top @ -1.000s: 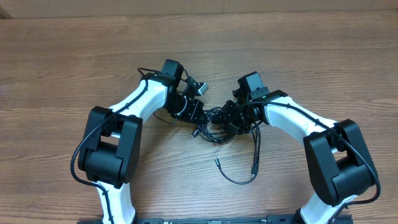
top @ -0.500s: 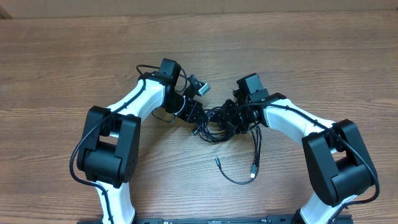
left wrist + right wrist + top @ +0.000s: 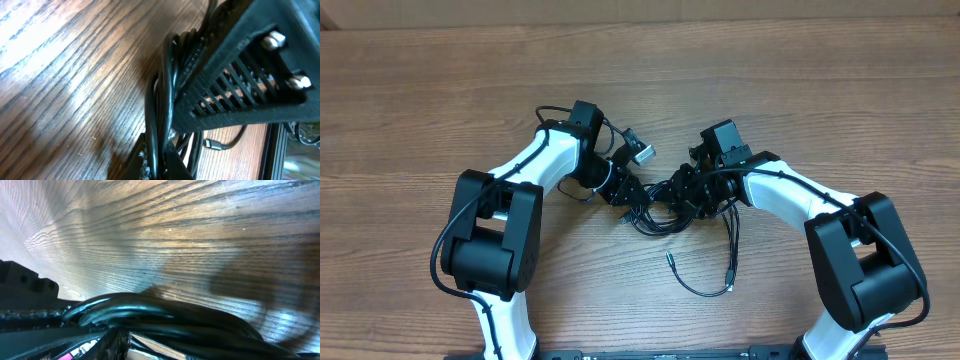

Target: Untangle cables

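Wooden table (image 3: 820, 90), both arms reaching in toward the middle. The cables (image 3: 658, 212) sit in a black tangle at centre table, between the two grippers and touching both.

Left gripper (image 3: 628, 192) is on the left edge of the tangle with its jaws closed tight. In the left wrist view, several strands (image 3: 162, 100) run down into the pinch between its fingers, so it has hold of the cables.

Right gripper (image 3: 686, 190) is on the right edge of the tangle. In the right wrist view, a bundle of strands (image 3: 150, 312) lies across its fingers. Its jaws are partly apart, and I can't tell if they actually clamp the bundle.

One loose strand trails to the near side of the tangle in a U-shaped loop. It has a plug end (image 3: 669, 257) on the left and another plug end (image 3: 728, 272) on the right, both flat on the table.
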You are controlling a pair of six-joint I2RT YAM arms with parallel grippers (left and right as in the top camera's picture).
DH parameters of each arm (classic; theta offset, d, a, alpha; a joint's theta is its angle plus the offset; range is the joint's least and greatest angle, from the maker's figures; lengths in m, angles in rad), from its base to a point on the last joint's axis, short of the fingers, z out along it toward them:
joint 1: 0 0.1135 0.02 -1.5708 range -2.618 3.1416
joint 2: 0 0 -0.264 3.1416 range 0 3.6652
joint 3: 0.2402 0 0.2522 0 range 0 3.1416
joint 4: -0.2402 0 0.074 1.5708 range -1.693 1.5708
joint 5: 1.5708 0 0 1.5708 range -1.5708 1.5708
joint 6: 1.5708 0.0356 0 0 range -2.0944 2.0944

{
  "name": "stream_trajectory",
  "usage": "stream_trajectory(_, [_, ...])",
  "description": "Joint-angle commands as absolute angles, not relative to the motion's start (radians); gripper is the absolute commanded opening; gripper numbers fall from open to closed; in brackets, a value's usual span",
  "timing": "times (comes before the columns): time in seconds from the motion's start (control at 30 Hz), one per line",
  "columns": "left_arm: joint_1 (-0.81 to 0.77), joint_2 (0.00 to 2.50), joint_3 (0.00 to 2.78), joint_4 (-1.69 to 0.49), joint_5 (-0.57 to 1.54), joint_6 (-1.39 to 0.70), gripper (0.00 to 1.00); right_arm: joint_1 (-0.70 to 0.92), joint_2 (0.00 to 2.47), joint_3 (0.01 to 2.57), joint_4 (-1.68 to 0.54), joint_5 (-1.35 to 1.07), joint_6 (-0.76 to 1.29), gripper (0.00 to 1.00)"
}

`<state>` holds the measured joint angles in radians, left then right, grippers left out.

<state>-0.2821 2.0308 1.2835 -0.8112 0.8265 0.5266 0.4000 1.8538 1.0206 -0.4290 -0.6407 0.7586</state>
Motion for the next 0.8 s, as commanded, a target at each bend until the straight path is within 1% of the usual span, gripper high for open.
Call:
stream_trajectory(0.0, [-0.302,2.040,1.265,-0.833,0.965,0.621,0.04,0.418,1.825,1.026,-0.401,-0.561,0.799,0.35])
stream_trajectory(0.07, [-0.302,2.040,1.265,-0.835,0.972,0.630,0.04,0.437,1.825,1.026,-0.382,-0.537,0.814,0.35])
stream_trajectory(0.27, [-0.302,2.040,1.263,-0.853,0.973,0.657,0.04,0.436,1.825,1.026,-0.300,-0.629,0.785,0.35])
stream_trajectory(0.47, [-0.301,2.040,1.263,-0.886,0.994,0.711,0.04,0.430,1.825,1.026,-0.254,-0.615,0.784,0.36])
stream_trajectory(0.5, [-0.300,2.040,1.263,-0.886,0.994,0.710,0.04,0.430,1.825,1.026,-0.256,-0.589,0.784,0.38])
stream_trajectory(0.53, [-0.297,2.040,1.263,-0.886,0.994,0.710,0.04,0.430,1.825,1.026,-0.264,-0.567,0.784,0.43])
stream_trajectory(0.57, [-0.295,2.040,1.263,-0.887,0.994,0.710,0.04,0.430,1.825,1.026,-0.272,-0.548,0.785,0.46])
stream_trajectory(0.7, [-0.289,2.040,1.263,-0.886,0.995,0.710,0.04,0.430,1.825,1.026,-0.246,-0.535,0.807,0.44])
stream_trajectory(0.77, [-0.289,2.040,1.263,-0.886,0.995,0.702,0.04,0.443,1.825,1.026,-0.214,-0.499,0.853,0.44])
